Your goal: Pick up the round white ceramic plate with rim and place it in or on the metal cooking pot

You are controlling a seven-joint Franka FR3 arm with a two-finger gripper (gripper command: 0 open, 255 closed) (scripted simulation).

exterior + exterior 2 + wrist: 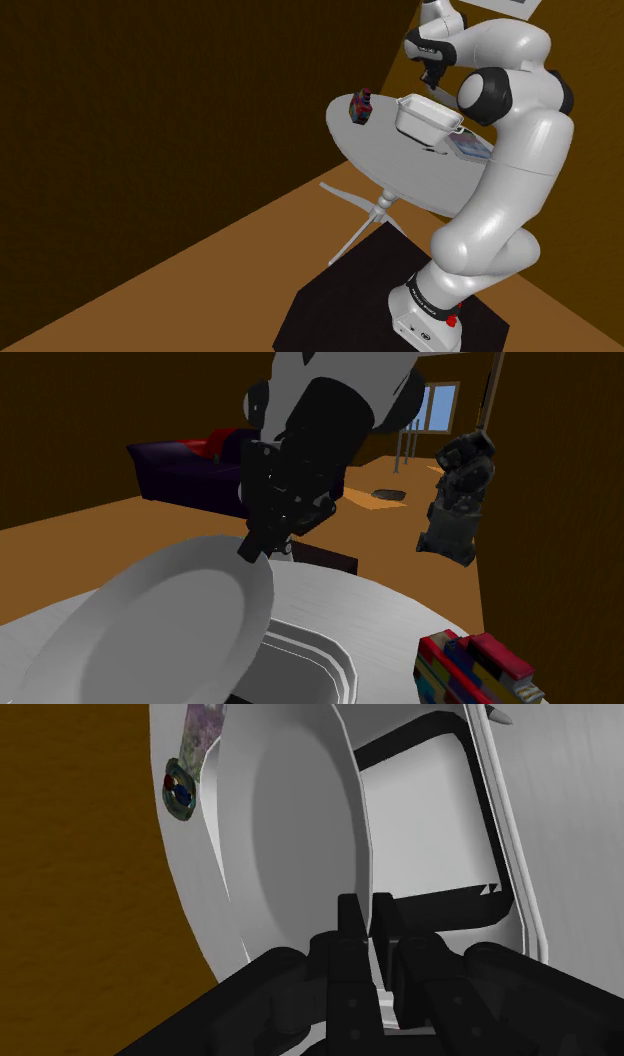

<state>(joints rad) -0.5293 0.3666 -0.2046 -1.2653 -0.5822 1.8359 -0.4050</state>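
Observation:
The round white plate [170,622] with a raised rim hangs tilted above the table, and my gripper [256,548] is shut on its upper edge. In the wrist view the two black fingers [349,918] pinch the plate's [290,824] rim, gripper [367,911]. Just beyond and below the plate is the cooking pot [430,824], drawn as a white rectangular pan with a dark inner edge. That pot [430,116] stands on the round grey table [385,160], with my gripper [434,78] right above it. The plate's lower edge overlaps the pot [315,652].
A colourful block toy [361,105] [470,670] stands near the table's edge, to the left of the pot. A flat patterned item [468,147] lies by my arm. A dark sofa [190,467] sits behind.

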